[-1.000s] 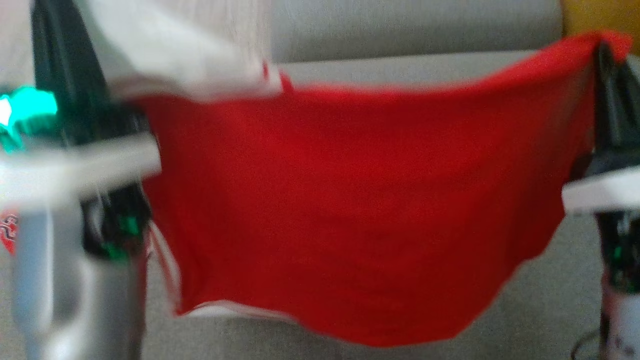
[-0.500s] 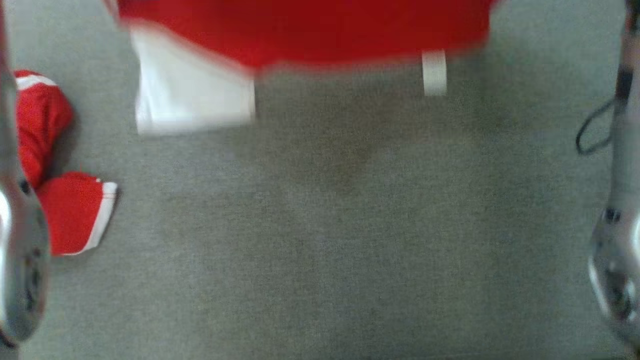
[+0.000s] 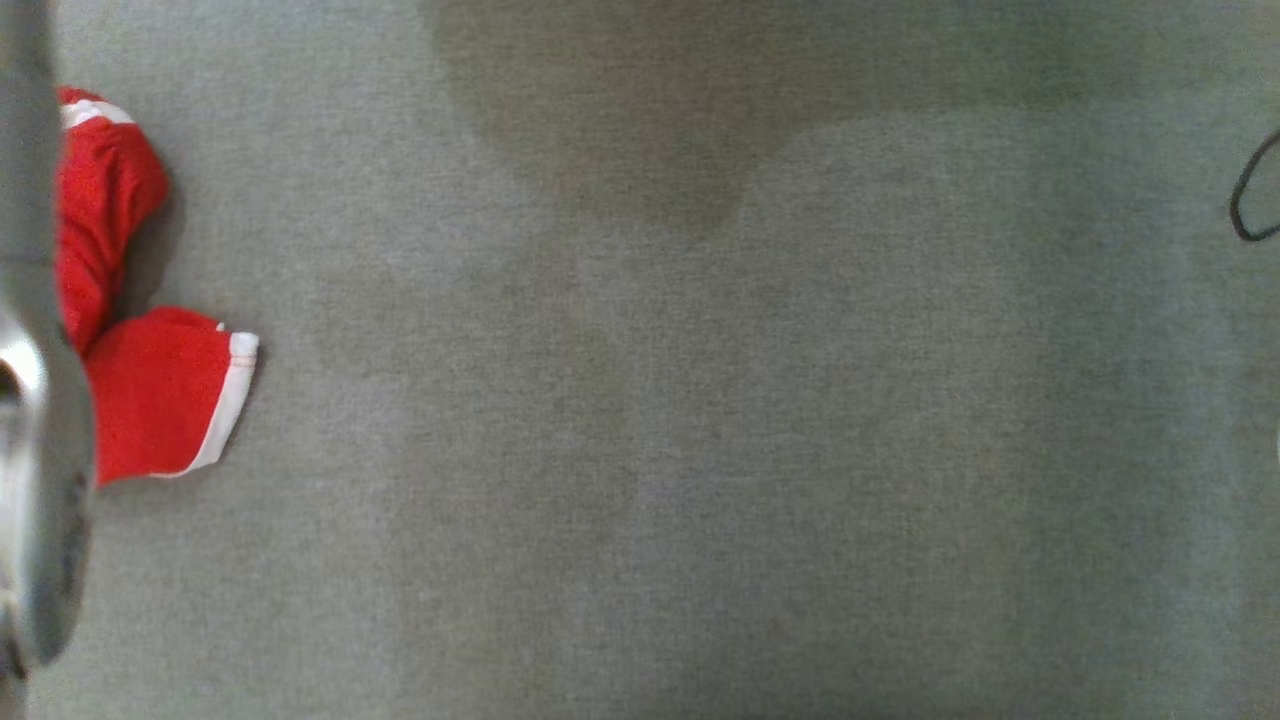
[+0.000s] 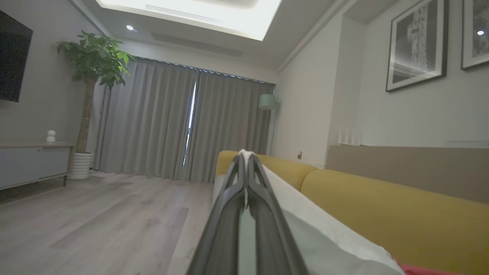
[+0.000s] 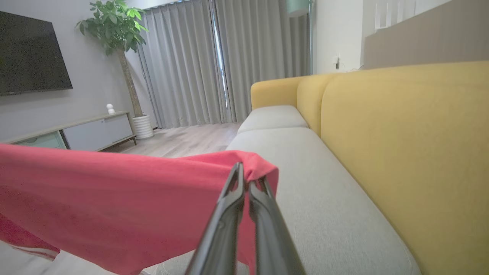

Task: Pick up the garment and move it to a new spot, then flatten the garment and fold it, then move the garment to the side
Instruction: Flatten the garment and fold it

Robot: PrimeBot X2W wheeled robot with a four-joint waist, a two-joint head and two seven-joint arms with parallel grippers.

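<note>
The garment is red with white parts. In the right wrist view its red cloth (image 5: pixel 114 202) hangs stretched out to the left above the seat, and my right gripper (image 5: pixel 244 172) is shut on its upper corner. In the left wrist view my left gripper (image 4: pixel 244 154) is shut on a white edge of the garment (image 4: pixel 324 236), which trails down to the right of the fingers. A shadow lies on the seat at the top of the head view.
A grey sofa seat (image 3: pixel 700 450) spreads below, with a yellow backrest (image 5: pixel 401 152) behind. A separate red cloth with white trim (image 3: pixel 150 400) lies crumpled at the seat's left, beside a pale forearm (image 3: pixel 30 450). A black cable (image 3: pixel 1245 215) loops at the right edge.
The head view has swung down from the sofa back to the seat. The stretched garment has passed out of the top of it. Both grippers stay shut.
</note>
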